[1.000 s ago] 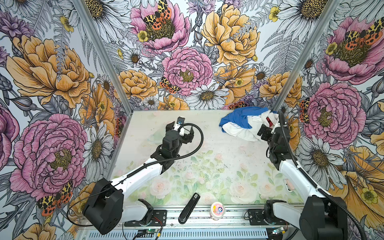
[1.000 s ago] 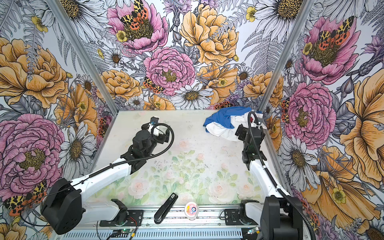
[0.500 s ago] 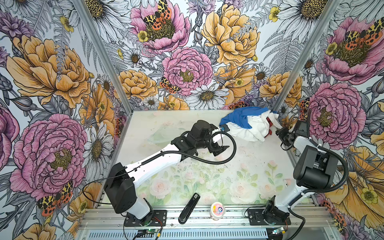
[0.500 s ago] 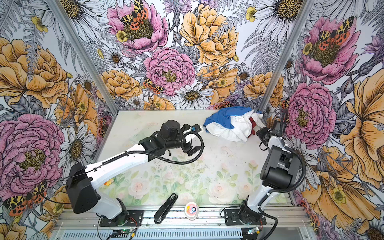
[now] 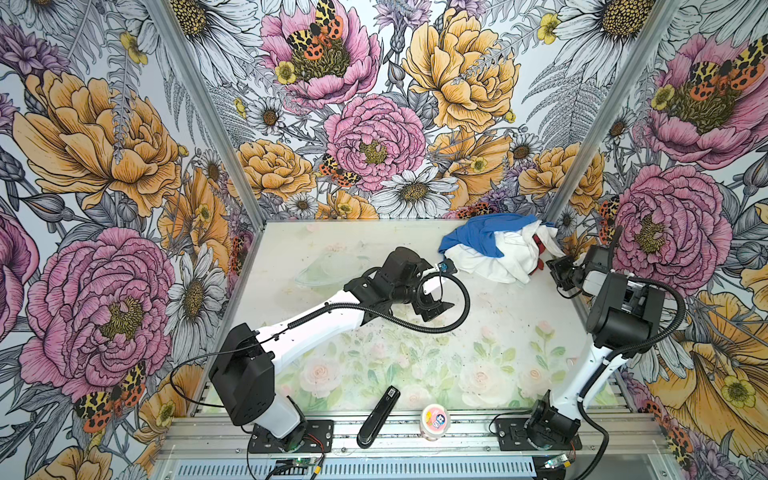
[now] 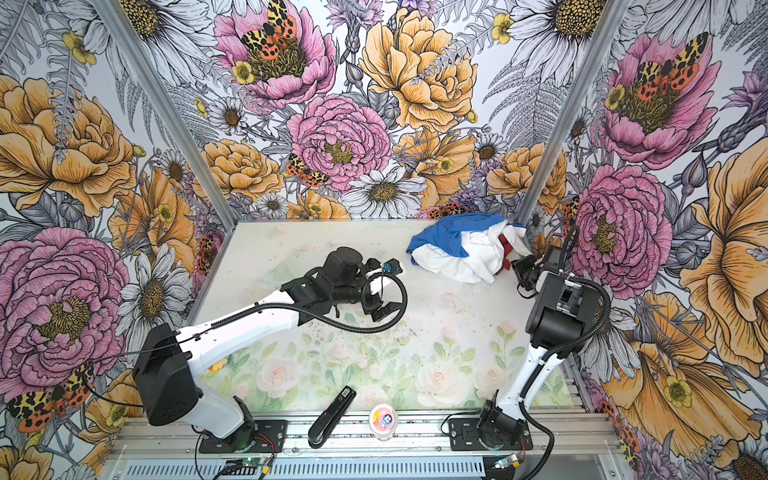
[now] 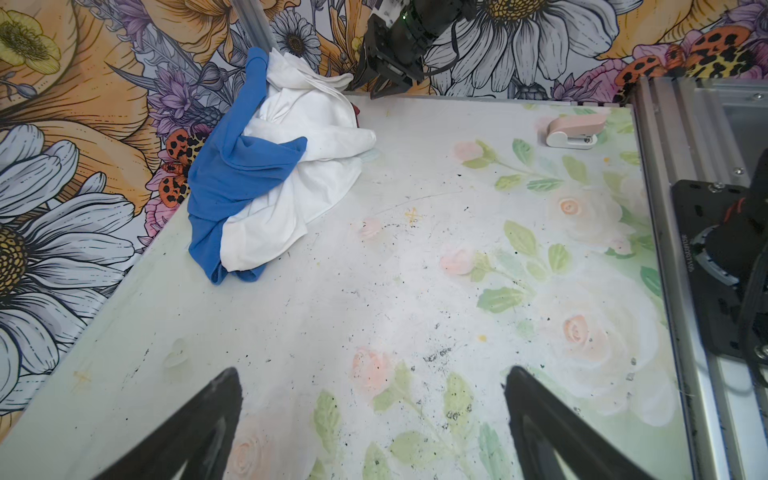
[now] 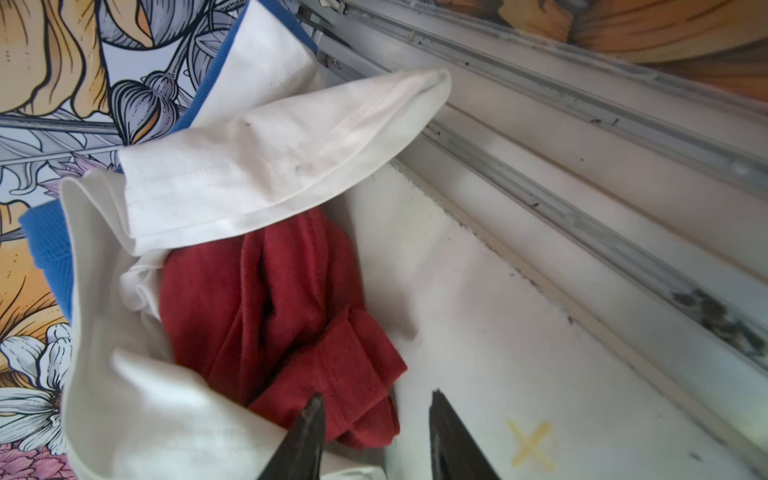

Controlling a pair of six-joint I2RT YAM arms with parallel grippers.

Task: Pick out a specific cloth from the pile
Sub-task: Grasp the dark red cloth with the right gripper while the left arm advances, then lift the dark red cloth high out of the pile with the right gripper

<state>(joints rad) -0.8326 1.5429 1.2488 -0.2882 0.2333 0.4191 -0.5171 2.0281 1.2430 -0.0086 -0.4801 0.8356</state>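
Red cloth (image 8: pixel 282 299) (image 5: pixel 539 243) (image 6: pixel 504 244) filling the right wrist view, showing only as a sliver in both top views, lying under white folds (image 8: pixel 266 166) on the pile's (image 5: pixel 498 257) right side, right gripper (image 8: pixel 376 440) half open, straddling its edge without pinching, left gripper (image 7: pixel 370 415) gaping empty above the table (image 7: pixel 374 270).

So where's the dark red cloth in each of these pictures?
Top view: dark red cloth peeks from the pile's right side.
Top view: same spot.
Left wrist: a sliver behind the white cloth.
Right wrist: centre, under the white cloth.
Shared landmark: the white cloth.
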